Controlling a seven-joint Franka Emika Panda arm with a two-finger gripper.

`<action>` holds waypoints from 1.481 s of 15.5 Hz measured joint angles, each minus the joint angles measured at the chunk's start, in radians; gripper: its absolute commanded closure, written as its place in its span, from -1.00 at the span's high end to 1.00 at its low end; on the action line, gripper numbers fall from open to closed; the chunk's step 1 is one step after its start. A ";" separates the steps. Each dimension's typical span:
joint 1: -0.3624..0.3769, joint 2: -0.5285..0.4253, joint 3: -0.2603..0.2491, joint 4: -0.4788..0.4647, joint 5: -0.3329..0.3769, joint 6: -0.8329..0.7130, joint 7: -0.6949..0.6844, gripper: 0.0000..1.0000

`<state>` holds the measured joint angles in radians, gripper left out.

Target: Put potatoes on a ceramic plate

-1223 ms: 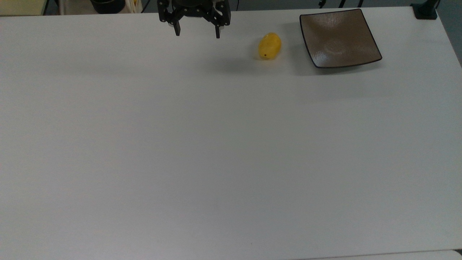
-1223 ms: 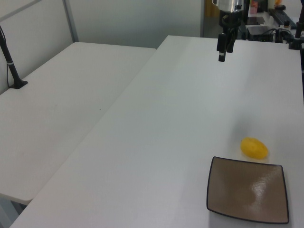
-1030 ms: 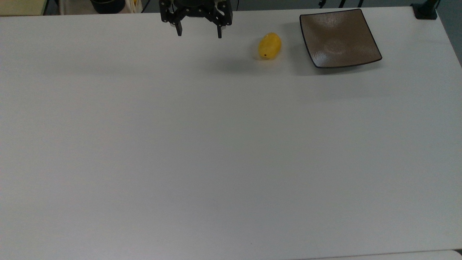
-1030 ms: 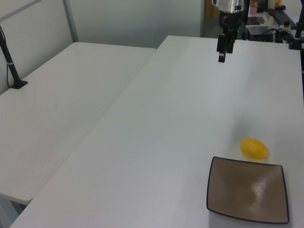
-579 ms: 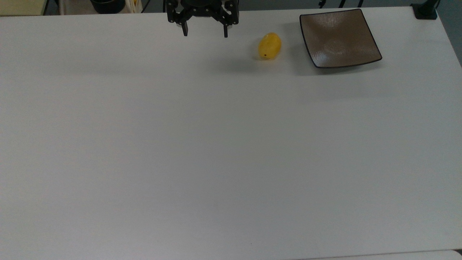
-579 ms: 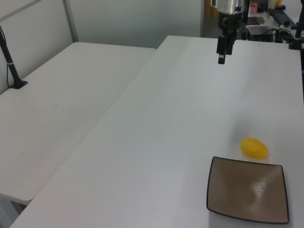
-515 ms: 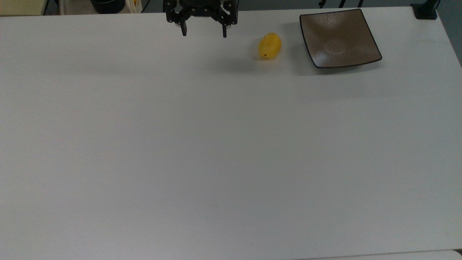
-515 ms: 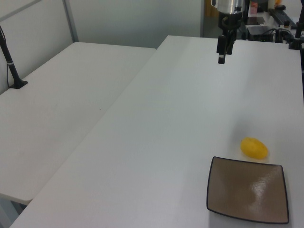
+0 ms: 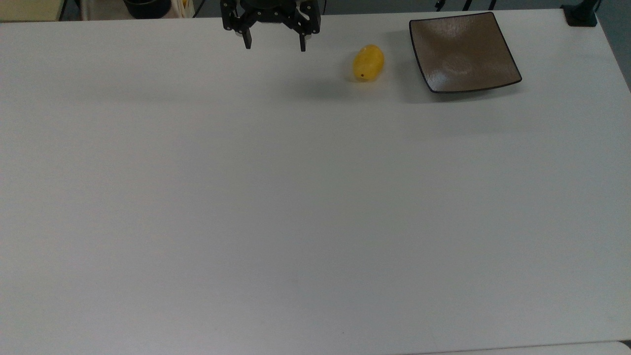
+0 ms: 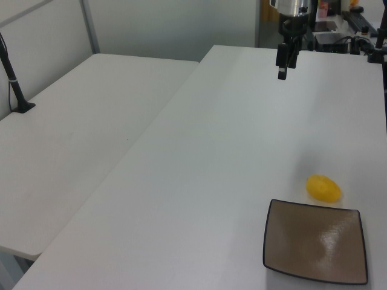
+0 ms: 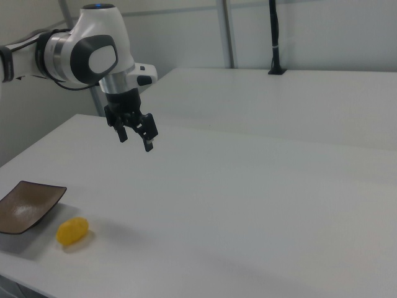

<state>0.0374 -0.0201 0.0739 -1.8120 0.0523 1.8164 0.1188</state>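
A bright yellow oval potato (image 9: pixel 368 63) lies on the white table, just to the left of the square glossy brown ceramic plate (image 9: pixel 463 52) in the top view. The left view has the potato (image 10: pixel 323 188) right behind the plate (image 10: pixel 315 249). In the right view the potato (image 11: pixel 72 231) rests beside the plate (image 11: pixel 28 205). My black gripper (image 9: pixel 274 45) hangs open and empty above the table, well to the top view's left of the potato. It also appears as the gripper (image 10: pixel 282 68) and the gripper (image 11: pixel 136 141).
A black post base (image 9: pixel 580 15) is clamped at the top view's upper right table corner. A second white table (image 10: pixel 72 139) adjoins on the left view's left, with a black pole (image 10: pixel 13 78) on it. The white arm (image 11: pixel 80 49) reaches in from the right view's left.
The gripper shifted a little toward the top view's right, then drifted slightly back left; it stays open. Potato and plate have not moved.
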 measured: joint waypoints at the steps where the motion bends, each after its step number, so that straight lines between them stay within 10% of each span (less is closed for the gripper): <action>1: 0.000 0.000 0.000 0.000 0.004 0.000 0.003 1.00; 13: 0.045 0.011 0.007 -0.103 0.019 0.115 0.418 1.00; 23: 0.085 0.011 0.095 -0.209 0.019 0.119 0.435 1.00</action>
<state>0.1227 -0.0093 0.1688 -2.0213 0.0709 1.9358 0.5534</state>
